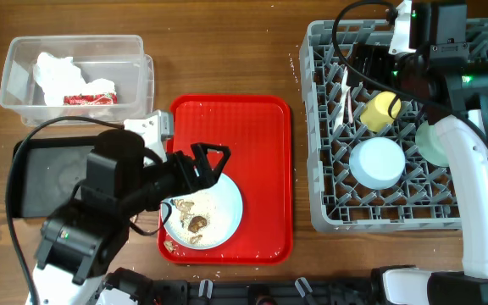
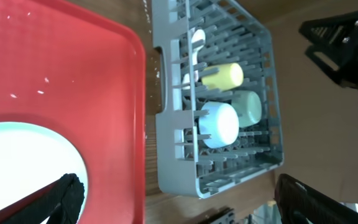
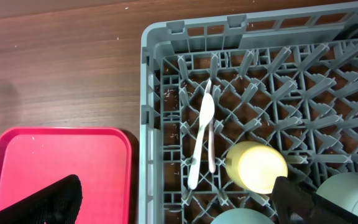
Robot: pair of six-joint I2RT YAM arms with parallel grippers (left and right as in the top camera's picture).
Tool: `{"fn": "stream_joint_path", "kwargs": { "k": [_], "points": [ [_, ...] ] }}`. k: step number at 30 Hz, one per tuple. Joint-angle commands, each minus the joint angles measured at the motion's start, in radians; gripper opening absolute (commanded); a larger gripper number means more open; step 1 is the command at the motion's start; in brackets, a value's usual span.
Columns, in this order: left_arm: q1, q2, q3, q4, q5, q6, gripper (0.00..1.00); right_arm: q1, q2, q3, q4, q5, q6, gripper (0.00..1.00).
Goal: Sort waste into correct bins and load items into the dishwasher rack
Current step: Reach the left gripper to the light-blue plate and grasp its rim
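Overhead, my left gripper (image 1: 213,167) hangs with its fingers spread wide and holding nothing, just above the upper edge of the light blue plate (image 1: 227,210). The plate lies at the bottom of the red tray (image 1: 261,135), centre of the frame, with brownish food scraps (image 1: 195,222) on it.

As I judge it, the step in hand is clearing this plate. I should pinch the rim on a clean stretch away from the crumbs and lift it level. Then I would tip it slowly over the black tray (image 1: 45,182) at the left, so nothing spills onto the wood. Only after that does the plate belong in the rack.

The clear box (image 1: 19,80) in the upper left holds the crumpled tissue (image 1: 53,72) and the red-and-white wrapper (image 1: 87,99). I see nothing in the part of the black tray that shows, and my arm hides the rest.

The grey rack (image 1: 320,127) at the right holds the white spoon (image 1: 343,102), the yellow-green cup (image 1: 379,110), the blue bowl (image 1: 377,161) turned upside down, and the pale green dish (image 1: 430,140).

My right gripper (image 3: 176,193) hovers over the rack's upper part, fingers wide apart and empty.
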Motion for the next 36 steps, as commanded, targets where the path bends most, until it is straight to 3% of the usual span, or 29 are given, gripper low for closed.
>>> {"fn": "stream_joint_path", "kwargs": {
  "k": [1, 4, 7, 9, 12, 18, 21, 25, 28, 31, 36],
  "points": [
    [-0.021, 0.057, 0.003, 0.079, 0.075, 0.08, 1.0, 0.0, 0.005, 0.015, 0.003, 0.014, 0.004, 1.0],
    [-0.042, 0.143, 0.031, 0.093, 0.048, 0.112, 1.0, 0.0, 0.005, 0.015, 0.003, 0.013, 0.004, 1.0],
    [-0.049, 0.299, 0.158, -0.145, -0.107, 0.177, 1.0, 0.0, 0.005, 0.015, 0.003, 0.014, 0.005, 1.0],
    [-0.089, 0.442, 0.261, -0.34, -0.314, 0.167, 0.99, 0.0, 0.005, 0.015, 0.003, 0.013, 0.005, 1.0],
    [-0.14, 0.566, 0.286, -0.397, -0.45, 0.065, 1.0, 0.0, 0.005, 0.015, 0.003, 0.013, 0.005, 1.0],
    [-0.266, 0.77, 0.283, -0.29, -0.327, -0.143, 0.99, 0.0, 0.005, 0.015, 0.003, 0.013, 0.004, 1.0],
    [-0.312, 0.845, 0.283, -0.283, -0.34, -0.259, 0.88, 0.0, 0.005, 0.015, 0.003, 0.013, 0.005, 1.0],
    [-0.349, 0.951, 0.282, -0.285, -0.349, -0.455, 0.88, 0.0, 0.005, 0.015, 0.003, 0.013, 0.005, 1.0],
    [-0.349, 0.993, 0.282, -0.283, -0.368, -0.529, 0.86, 0.0, 0.005, 0.015, 0.003, 0.014, 0.005, 1.0],
    [-0.349, 1.011, 0.282, -0.28, -0.392, -0.577, 0.72, 0.0, 0.005, 0.015, 0.003, 0.013, 0.004, 1.0],
    [-0.352, 1.015, 0.277, -0.26, -0.411, -0.603, 0.65, 0.0, 0.005, 0.015, 0.003, 0.014, 0.005, 1.0]
  ]
}}
